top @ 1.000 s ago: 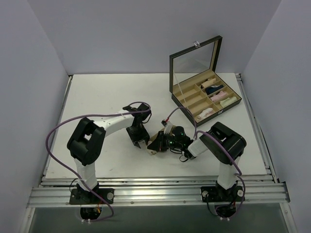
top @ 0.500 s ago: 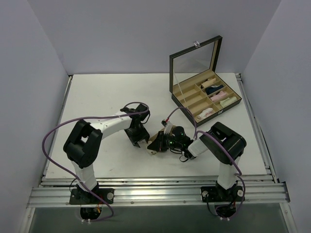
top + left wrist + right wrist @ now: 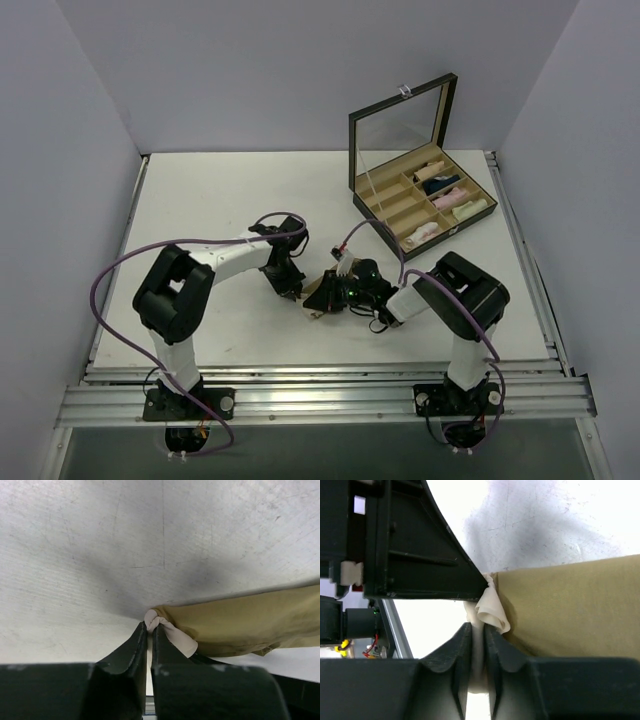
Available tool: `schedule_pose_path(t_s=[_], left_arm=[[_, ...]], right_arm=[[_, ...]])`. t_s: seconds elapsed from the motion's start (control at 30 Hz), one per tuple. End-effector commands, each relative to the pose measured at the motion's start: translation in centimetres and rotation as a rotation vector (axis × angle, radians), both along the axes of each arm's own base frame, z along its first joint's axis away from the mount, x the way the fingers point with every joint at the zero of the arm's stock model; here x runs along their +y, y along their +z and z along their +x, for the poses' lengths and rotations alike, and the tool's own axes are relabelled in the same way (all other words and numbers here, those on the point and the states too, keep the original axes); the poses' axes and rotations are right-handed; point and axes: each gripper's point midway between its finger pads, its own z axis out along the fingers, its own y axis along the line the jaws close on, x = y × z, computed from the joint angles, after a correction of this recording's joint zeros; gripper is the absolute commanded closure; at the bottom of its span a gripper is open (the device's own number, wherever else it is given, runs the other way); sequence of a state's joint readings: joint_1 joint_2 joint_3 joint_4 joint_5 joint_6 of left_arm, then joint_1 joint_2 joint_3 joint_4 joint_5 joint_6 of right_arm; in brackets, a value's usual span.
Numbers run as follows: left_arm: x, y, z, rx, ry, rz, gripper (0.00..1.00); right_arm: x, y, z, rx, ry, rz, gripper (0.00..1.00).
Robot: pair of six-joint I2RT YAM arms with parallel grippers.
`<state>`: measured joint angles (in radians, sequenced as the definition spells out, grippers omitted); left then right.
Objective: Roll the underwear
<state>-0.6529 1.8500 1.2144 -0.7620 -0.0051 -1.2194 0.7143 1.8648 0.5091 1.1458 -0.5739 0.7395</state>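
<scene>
The tan-beige underwear (image 3: 245, 622) lies flat on the white table, its paler band bunched at one corner. My left gripper (image 3: 150, 626) is shut on that pale corner, which pokes out just above the fingertips. My right gripper (image 3: 475, 630) is shut on the same pale band (image 3: 492, 611), with cloth running down between its fingers; the left gripper's dark body sits right beside it. From the top, both grippers meet nose to nose at the table's middle front, left gripper (image 3: 291, 288) and right gripper (image 3: 322, 297), and only a sliver of the underwear (image 3: 314, 312) shows beneath them.
An open dark box (image 3: 392, 226) with a raised glass lid stands at the back right; its compartments hold several rolled cloths, a pink-white roll (image 3: 424, 232) among them. Purple cables loop over both arms. Metal rails run along the near edge.
My left gripper has edged toward the underwear and closed from open onto its pale corner. The right arm has stayed in place, its fingers slightly less tight on the band.
</scene>
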Motion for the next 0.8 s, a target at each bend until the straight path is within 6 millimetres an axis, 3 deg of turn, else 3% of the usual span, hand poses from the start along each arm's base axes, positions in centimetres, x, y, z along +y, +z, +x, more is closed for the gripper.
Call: schedule_pose_path(t_s=[0.0,0.03,0.13,0.2,0.33,0.5,0.77], left_arm=[[0.4,-1.1,-0.4,0.051,-0.008,0.049,0.94],[1.1,-0.9,-1.0,0.083,-0.016,0.090,0.96],[1.2,-0.5,-1.0,0.089,-0.045,0.125,0.98],[1.1,-0.5,-1.3,0.099,-0.047,0.127,0.98],[1.2,-0.5,-1.7,0.126,-0.061,0.164,0.98],[0.9,-0.3,-1.7,0.133,-0.059,0.162,0.98],[1.3,-0.4,-2.2,0.166,-0.061,0.177,0.98]], right_arm=[[-0.4,0.4,0.4,-0.052,0.001,-0.090,0.85],[-0.7,0.5,0.6,-0.082,0.004,-0.119,0.76],[-1.0,1.7,0.8,-0.133,-0.013,-0.197,0.66],[-1.2,2.2,0.9,-0.175,-0.013,-0.245,0.64],[0.4,3.4,-0.4,-0.276,0.022,-0.327,0.57],[0.7,2.5,-0.7,-0.356,0.030,-0.460,0.54],[-0.7,2.1,0.6,-0.522,-0.055,-0.707,0.54]])
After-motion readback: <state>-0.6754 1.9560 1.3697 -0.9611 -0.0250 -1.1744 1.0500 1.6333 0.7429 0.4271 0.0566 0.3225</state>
